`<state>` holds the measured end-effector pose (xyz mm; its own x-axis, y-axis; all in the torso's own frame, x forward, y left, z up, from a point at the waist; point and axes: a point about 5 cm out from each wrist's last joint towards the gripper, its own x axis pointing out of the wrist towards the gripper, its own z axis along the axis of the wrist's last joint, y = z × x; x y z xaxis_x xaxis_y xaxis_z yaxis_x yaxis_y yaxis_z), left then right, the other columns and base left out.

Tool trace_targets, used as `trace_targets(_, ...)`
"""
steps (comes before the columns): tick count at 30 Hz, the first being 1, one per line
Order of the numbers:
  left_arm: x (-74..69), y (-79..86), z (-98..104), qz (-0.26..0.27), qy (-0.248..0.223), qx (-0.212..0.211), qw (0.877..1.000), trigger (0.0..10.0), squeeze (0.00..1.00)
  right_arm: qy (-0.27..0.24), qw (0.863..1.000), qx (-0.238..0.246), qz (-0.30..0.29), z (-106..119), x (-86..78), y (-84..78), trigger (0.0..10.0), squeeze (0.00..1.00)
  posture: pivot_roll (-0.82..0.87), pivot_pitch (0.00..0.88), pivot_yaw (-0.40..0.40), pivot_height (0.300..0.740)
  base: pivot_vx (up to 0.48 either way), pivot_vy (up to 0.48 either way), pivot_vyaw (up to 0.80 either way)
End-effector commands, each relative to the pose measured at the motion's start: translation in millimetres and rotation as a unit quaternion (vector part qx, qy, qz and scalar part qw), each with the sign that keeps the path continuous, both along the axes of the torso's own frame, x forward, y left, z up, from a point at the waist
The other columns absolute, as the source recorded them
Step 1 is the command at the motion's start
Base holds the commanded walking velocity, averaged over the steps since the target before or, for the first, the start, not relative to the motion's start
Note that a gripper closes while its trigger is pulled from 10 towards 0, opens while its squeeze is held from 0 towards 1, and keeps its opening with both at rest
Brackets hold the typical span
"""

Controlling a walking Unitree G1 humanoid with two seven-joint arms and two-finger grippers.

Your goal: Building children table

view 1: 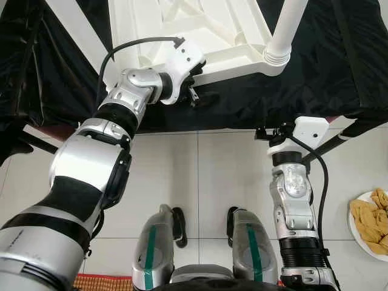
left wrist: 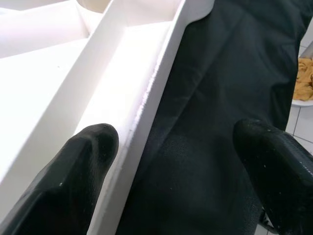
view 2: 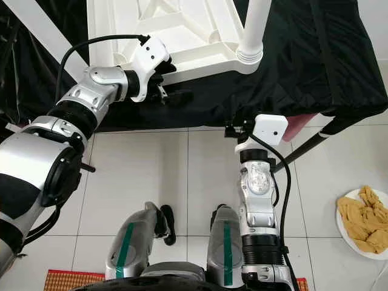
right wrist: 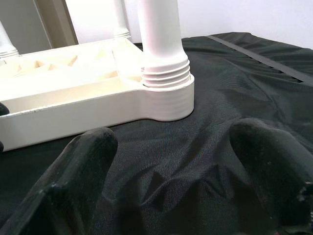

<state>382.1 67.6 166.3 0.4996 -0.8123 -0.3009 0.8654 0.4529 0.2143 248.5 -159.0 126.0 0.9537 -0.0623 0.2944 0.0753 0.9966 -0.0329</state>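
The white plastic table top (view 1: 225, 65) lies upside down on a black cloth (view 1: 315, 66). A white leg (view 1: 285, 24) stands screwed into its near right corner, and another leg (view 1: 79, 27) rises at the near left. My left gripper (left wrist: 181, 147) is open and straddles the near rim (left wrist: 146, 98), one finger over the white recess and the other over the cloth. My right gripper (right wrist: 173, 147) is open with nothing between its fingers, low at the cloth's front edge, facing the leg's threaded base (right wrist: 164, 81).
A crumpled tan cloth sits on a round white surface to the right. A black slanted pole (view 1: 327, 145) runs under the cloth by my right wrist. My own feet (view 1: 176, 224) stand below, with a red mat (view 1: 103, 282) behind them.
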Motion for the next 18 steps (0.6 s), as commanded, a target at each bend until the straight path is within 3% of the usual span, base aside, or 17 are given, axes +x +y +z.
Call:
trace_targets(1, -0.7, 5.7, 5, -0.033, 0.012, 0.001, 0.999, 10.0, 0.00, 0.005, 1.000, 0.002, 0.004, -3, -0.1, 1.3, 10.0, 0.00, -0.11, 0.091, 0.133, 0.740, 0.000, 0.000, 0.00)
trace_targets(12, 1.6, 16.3, 5, -0.011, 0.002, 0.007, 1.000, 10.0, 0.00, 0.005, 1.000, -0.001, 0.013, -2, 3.6, 2.3, 10.0, 0.00, -0.10, 0.096, 0.126, 0.740, 0.000, 0.000, 0.00)
trace_targets(13, 2.0, 15.2, 7, -0.009, -0.001, -0.003, 1.000, 10.0, 0.14, 0.005, 1.000, -0.001, 0.013, -2, 3.5, 2.1, 10.0, 0.00, -0.10, 0.097, 0.127, 0.740, 0.000, 0.000, 0.00)
trace_targets(15, 2.2, 14.5, 8, -0.009, -0.002, -0.010, 1.000, 10.0, 0.14, 0.005, 1.000, -0.001, 0.012, -2, 3.4, 2.0, 10.0, 0.00, -0.10, 0.097, 0.128, 0.740, 0.000, 0.000, 0.00)
trace_targets(16, 2.2, 13.4, 11, -0.009, -0.002, -0.021, 1.000, 10.0, 1.00, 0.004, 1.000, -0.001, 0.011, -2, 3.3, 1.7, 10.0, 0.00, -0.10, 0.098, 0.127, 0.740, 0.000, 0.000, 0.00)
trace_targets(18, 2.5, 12.5, 13, -0.007, -0.002, -0.033, 0.999, 10.0, 1.00, 0.004, 1.000, 0.000, 0.010, -2, 3.5, 1.4, 10.0, 0.00, -0.10, 0.100, 0.125, 0.740, 0.000, 0.000, 0.00)
